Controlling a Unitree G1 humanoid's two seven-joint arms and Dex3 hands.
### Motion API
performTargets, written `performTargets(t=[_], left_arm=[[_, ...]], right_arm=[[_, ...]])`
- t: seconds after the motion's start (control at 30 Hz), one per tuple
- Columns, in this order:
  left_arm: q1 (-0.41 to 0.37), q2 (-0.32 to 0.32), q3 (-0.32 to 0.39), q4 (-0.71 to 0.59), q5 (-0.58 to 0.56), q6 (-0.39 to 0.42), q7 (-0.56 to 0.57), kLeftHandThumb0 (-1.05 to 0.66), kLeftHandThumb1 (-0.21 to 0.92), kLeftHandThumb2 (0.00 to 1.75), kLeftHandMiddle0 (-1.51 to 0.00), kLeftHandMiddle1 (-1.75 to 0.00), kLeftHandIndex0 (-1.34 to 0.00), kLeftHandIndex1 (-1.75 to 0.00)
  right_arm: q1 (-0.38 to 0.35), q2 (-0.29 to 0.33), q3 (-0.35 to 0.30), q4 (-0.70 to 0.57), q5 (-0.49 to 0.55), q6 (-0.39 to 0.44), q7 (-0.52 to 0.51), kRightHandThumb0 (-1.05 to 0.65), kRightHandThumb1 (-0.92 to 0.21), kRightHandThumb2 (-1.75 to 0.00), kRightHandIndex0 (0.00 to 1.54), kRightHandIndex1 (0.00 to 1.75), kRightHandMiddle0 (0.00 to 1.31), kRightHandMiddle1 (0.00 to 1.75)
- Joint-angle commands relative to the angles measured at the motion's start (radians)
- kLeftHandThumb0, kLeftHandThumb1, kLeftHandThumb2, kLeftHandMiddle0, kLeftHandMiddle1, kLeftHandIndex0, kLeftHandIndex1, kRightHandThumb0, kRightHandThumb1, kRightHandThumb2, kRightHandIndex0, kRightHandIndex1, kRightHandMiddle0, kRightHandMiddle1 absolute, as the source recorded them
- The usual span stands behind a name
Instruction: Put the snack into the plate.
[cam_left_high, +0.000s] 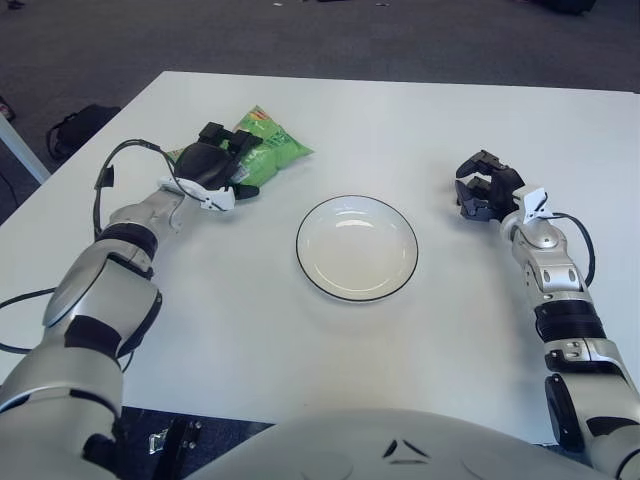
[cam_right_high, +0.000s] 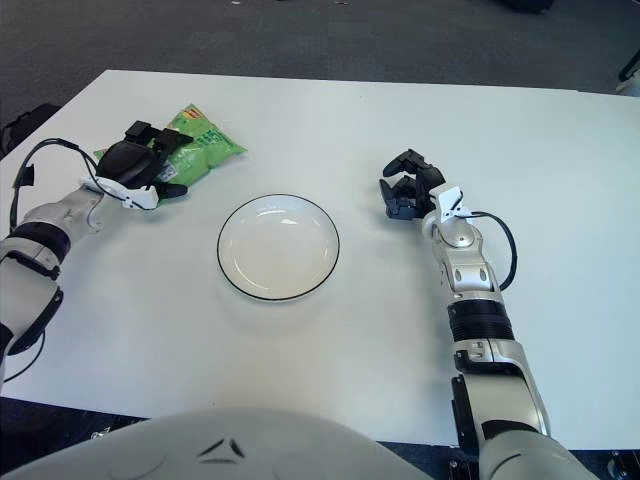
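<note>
The robot's left hand (cam_left_high: 213, 165) was over the green snack bag (cam_left_high: 262, 150) at the far left of the white counter (cam_left_high: 400, 120), well left of the empty plate (cam_left_high: 356, 247). The right hand (cam_left_high: 484, 187) showed right of the plate, fingers curled, holding nothing.

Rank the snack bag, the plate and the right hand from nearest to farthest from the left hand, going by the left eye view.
1. Snack bag: under the left hand, far left.
2. Plate: centre of the table.
3. Right hand: right of the plate.
</note>
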Motion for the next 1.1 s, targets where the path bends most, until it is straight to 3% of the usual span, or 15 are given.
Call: performTargets(t=[0.0,0.4,0.63,0.8,1.07], left_arm=[[0.007,0.031,-0.03,-0.019,0.047,-0.042,0.041,-0.76,0.92,0.61,-0.05,-0.87,0.0,-0.8],[-0.036,0.083,-0.168,-0.008,0.249,-0.074,0.314,-0.89,0.92,0.89,-0.11,-0.58,0.0,-0.62],[-0.04,0.077,-0.152,0.017,0.227,-0.078,0.331,-0.94,0.92,0.97,-0.1,-0.48,0.0,-0.44],[-0.036,0.066,-0.094,0.009,0.168,-0.116,0.375,-0.99,0.92,0.98,-0.06,-0.4,0.0,-0.28],[-0.031,0.074,-0.04,-0.123,0.158,-0.139,0.492,-1.03,0.92,0.9,0.0,-0.21,0.0,-0.12]], right_arm=[[0.109,0.024,0.057,0.073,-0.042,0.085,0.048,-0.01,-0.39,-1.23,0.59,1.69,0.32,1.75],[0.097,0.028,0.062,0.087,-0.051,0.094,0.048,-0.01,-0.41,-1.2,0.59,1.67,0.29,1.75],[0.097,0.033,0.056,0.09,-0.045,0.092,0.047,-0.01,-0.43,-1.17,0.59,1.65,0.28,1.75],[0.095,0.03,0.066,0.099,-0.058,0.079,0.047,-0.01,-0.41,-1.21,0.59,1.67,0.3,1.75],[0.089,0.021,0.084,0.106,-0.086,0.072,0.046,-0.01,-0.39,-1.23,0.6,1.69,0.31,1.75]])
